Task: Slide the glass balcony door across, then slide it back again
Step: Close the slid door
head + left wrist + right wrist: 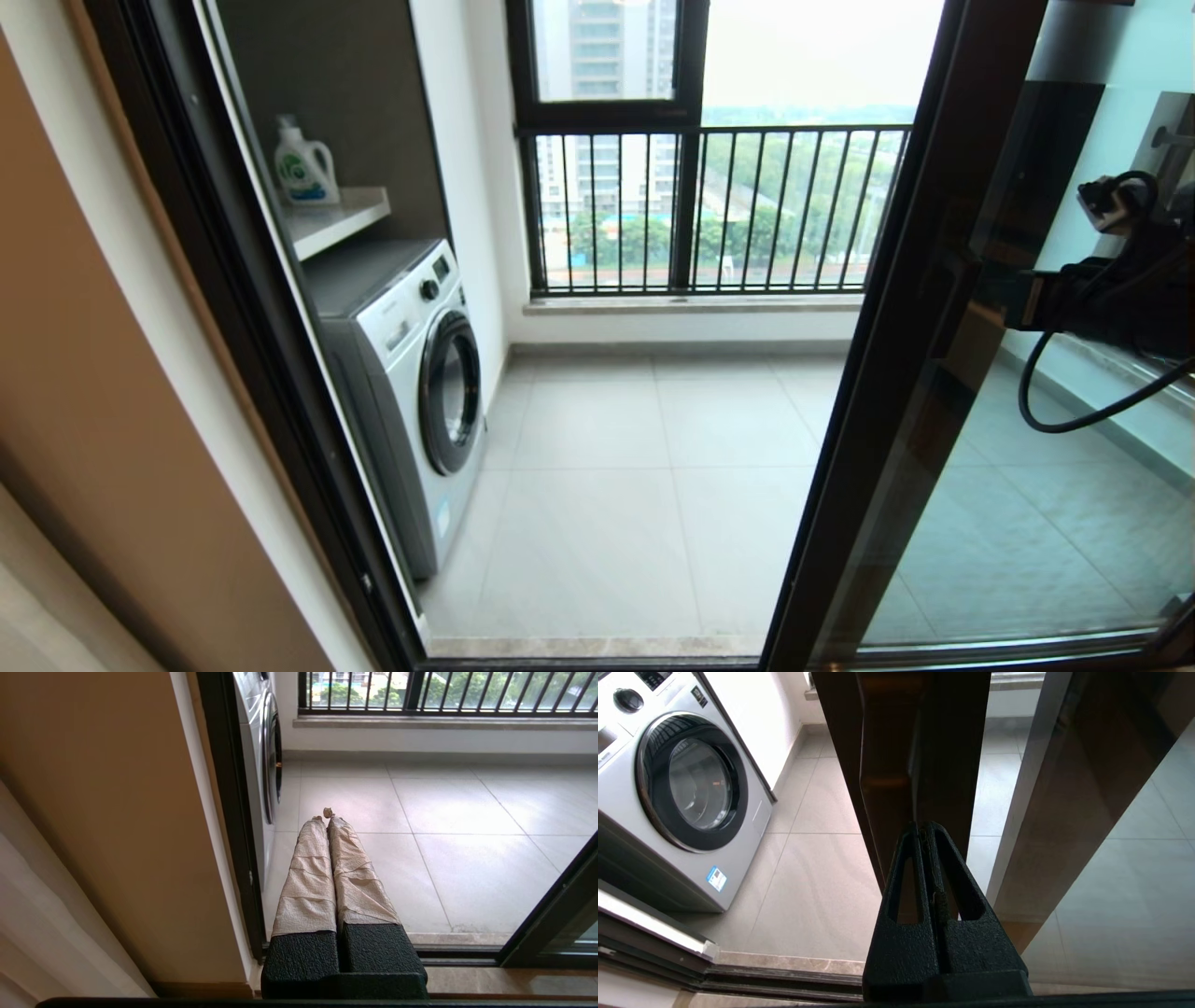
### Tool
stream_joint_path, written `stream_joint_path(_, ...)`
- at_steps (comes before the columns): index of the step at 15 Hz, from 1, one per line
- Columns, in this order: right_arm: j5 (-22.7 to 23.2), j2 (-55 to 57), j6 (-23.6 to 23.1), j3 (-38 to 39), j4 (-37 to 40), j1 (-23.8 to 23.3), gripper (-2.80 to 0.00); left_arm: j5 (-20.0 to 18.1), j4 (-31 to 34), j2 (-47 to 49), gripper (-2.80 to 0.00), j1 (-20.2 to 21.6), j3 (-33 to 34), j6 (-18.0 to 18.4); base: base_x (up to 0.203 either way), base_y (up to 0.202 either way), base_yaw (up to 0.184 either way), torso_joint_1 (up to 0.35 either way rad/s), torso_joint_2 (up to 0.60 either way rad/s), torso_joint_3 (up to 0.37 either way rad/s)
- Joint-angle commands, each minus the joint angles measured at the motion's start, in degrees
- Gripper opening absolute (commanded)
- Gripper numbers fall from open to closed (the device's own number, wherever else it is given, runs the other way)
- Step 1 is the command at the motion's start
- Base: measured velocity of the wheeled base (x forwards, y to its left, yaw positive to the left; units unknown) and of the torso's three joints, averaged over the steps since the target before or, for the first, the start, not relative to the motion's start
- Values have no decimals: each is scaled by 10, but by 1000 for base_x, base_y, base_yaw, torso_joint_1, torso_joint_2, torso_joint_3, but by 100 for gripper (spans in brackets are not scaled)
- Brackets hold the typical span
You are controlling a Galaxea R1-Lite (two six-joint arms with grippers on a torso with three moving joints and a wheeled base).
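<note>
Nearest, at the left by the wall, the left end effector (327, 817) is being held idle with its wrapped fingers pressed together on nothing. At the right, the right end effector (923, 830) is being held with fingers together, empty, its tips against the dark frame of the glass balcony door (896, 373), which is standing at the right with the doorway open. Beyond, a washing machine (420, 373) and railing (709, 210) are being shown. One slide appears done; the slide back is judged to remain.

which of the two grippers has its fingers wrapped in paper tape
The left gripper: its shut fingers are wrapped in beige crinkled tape, pointing at the balcony floor. The right gripper has bare black fingers, shut, at the glass balcony door frame.
</note>
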Motion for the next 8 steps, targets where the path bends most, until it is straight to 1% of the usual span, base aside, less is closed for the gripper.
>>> stream_joint_path(1, 1, 8, 1, -1, -1, 3, -280, 0, 0, 1, -280, 0, 0, 0, 0, 0, 0, 0, 0, 0)
stream_joint_path(8, 2, 9, 3, 3, -3, 30, -280, 0, 0, 1, -280, 0, 0, 0, 0, 0, 0, 0, 0, 0)
